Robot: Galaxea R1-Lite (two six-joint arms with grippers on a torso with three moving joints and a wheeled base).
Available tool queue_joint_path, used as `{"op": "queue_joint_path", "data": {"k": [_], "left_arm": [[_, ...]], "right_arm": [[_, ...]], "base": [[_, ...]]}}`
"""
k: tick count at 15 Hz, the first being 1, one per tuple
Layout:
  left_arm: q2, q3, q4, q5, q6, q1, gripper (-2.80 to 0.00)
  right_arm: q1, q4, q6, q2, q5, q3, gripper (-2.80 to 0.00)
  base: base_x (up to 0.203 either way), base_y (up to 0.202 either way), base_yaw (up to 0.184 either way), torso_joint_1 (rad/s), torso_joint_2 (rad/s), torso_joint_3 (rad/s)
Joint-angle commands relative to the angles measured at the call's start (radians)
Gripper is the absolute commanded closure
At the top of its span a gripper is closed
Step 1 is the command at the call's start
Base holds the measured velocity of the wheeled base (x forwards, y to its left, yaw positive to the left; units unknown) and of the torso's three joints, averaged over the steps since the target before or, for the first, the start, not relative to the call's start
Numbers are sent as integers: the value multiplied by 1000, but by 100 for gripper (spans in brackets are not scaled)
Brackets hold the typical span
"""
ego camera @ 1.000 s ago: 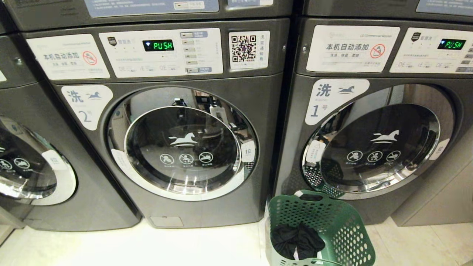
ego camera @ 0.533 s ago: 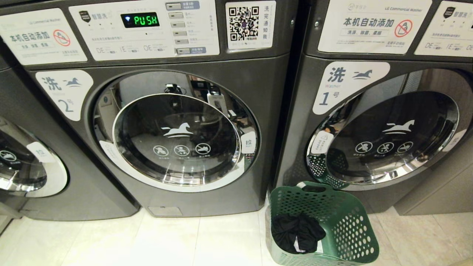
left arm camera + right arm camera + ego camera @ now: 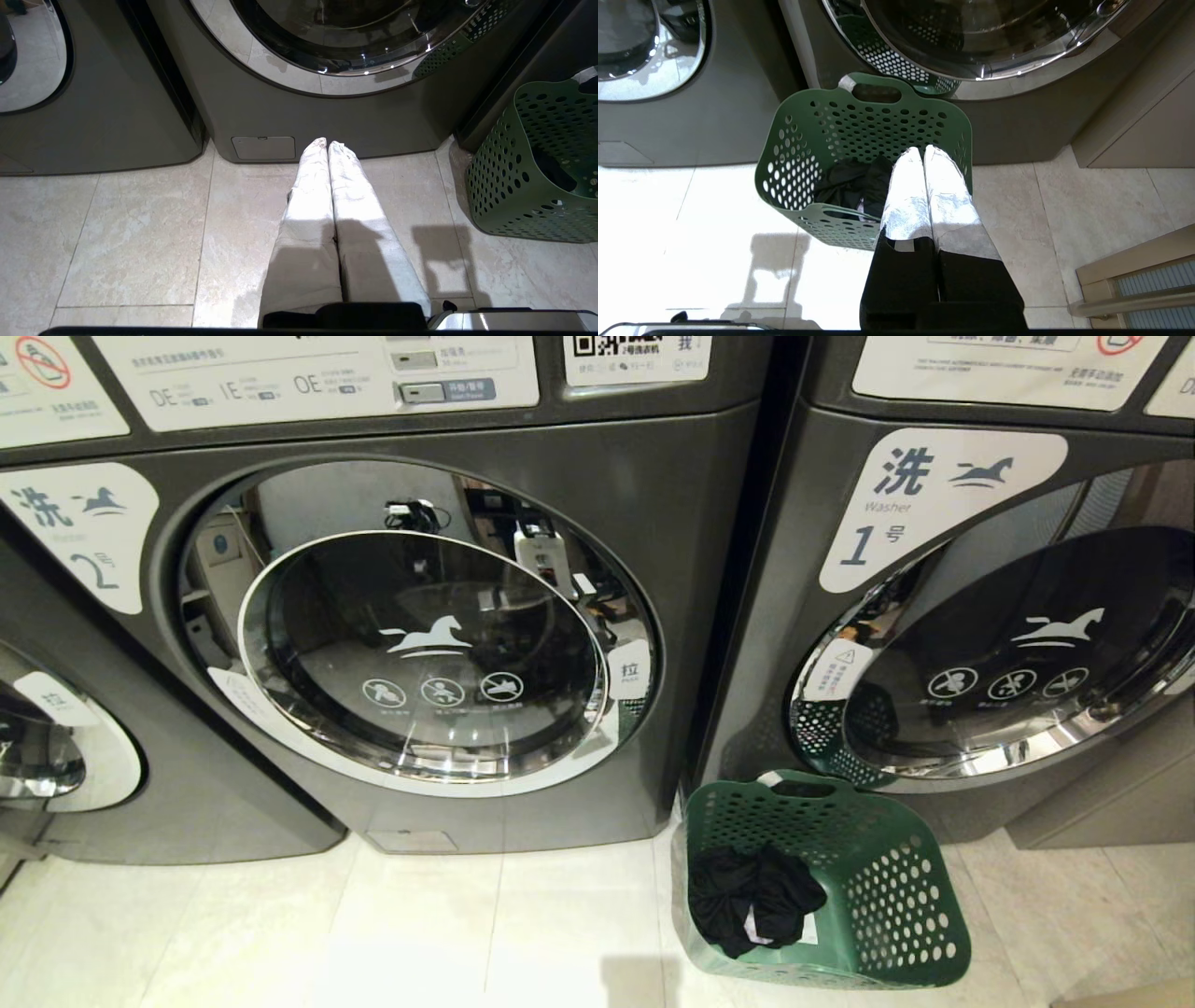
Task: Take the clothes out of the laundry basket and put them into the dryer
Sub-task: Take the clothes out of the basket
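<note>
Head view | perforated green plastic basket (image 3: 887, 887) | crumpled black clothes (image 3: 754, 899) inside

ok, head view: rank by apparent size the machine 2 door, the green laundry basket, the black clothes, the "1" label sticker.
Largest to smallest:
1. machine 2 door
2. green laundry basket
3. "1" label sticker and black clothes look about alike, so unranked.
The basket sits nearer the camera, but the door is clearly bigger.

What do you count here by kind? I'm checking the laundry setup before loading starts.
Washing machines: 3 (number 2, number 1, one at the left edge)
Green laundry basket: 1
Black clothes bundle: 1
Grippers: 2 (left gripper, right gripper)
Total: 7
</note>
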Motion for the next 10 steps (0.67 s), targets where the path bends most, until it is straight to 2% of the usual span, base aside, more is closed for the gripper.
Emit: {"op": "queue_joint_path", "data": {"k": [1, 10], "left_arm": [[0, 0, 0, 1, 0, 0, 0], [0, 0, 0, 1, -2, 0, 0]], "right_arm": [[0, 0, 0, 0, 0, 0, 0], [0, 0, 0, 0, -1, 0, 0]], "base": [[0, 0, 0, 3, 6, -193], [0, 0, 0, 2, 1, -199]]}}
